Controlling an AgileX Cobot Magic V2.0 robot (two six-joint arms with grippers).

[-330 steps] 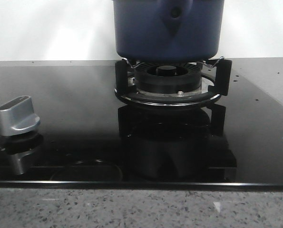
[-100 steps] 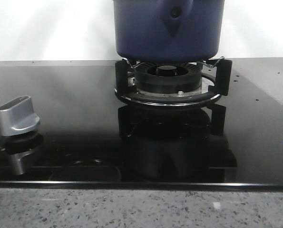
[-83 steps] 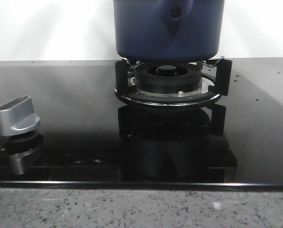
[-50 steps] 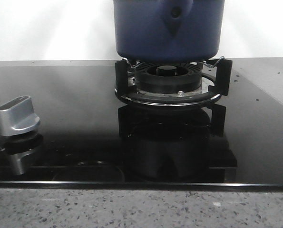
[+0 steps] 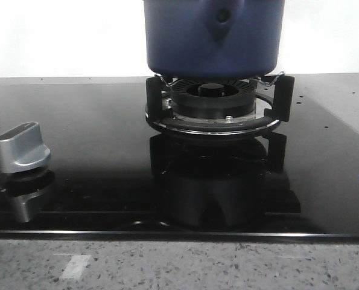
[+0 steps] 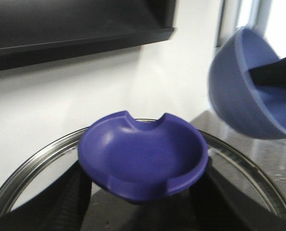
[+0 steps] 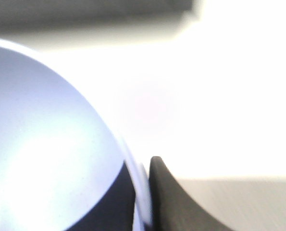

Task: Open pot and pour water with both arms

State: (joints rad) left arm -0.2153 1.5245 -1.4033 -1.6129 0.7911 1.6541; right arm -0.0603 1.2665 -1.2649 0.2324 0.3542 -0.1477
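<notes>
The dark-blue pot (image 5: 214, 37) stands on the burner at the back of the hob; its top is cut off by the front view's edge. No gripper shows in the front view. In the left wrist view my left gripper (image 6: 140, 204) is shut on the blue knob (image 6: 143, 151) of a glass lid with a steel rim (image 6: 25, 171). A smaller, lighter-blue bowl (image 6: 246, 91) hangs tilted beside the lid. In the right wrist view my right gripper (image 7: 143, 204) is shut on that bowl's rim (image 7: 142, 192), one finger inside and one outside.
The black burner grate (image 5: 215, 109) stands on the glossy black glass hob (image 5: 95, 139). A silver control knob (image 5: 22, 148) sits at the front left. A speckled stone counter edge (image 5: 179, 266) runs along the front. A white wall (image 5: 64, 36) stands behind.
The pot, burner and silver knob have not moved. Only faint reflections on the hob glass and the counter edge have shifted.
</notes>
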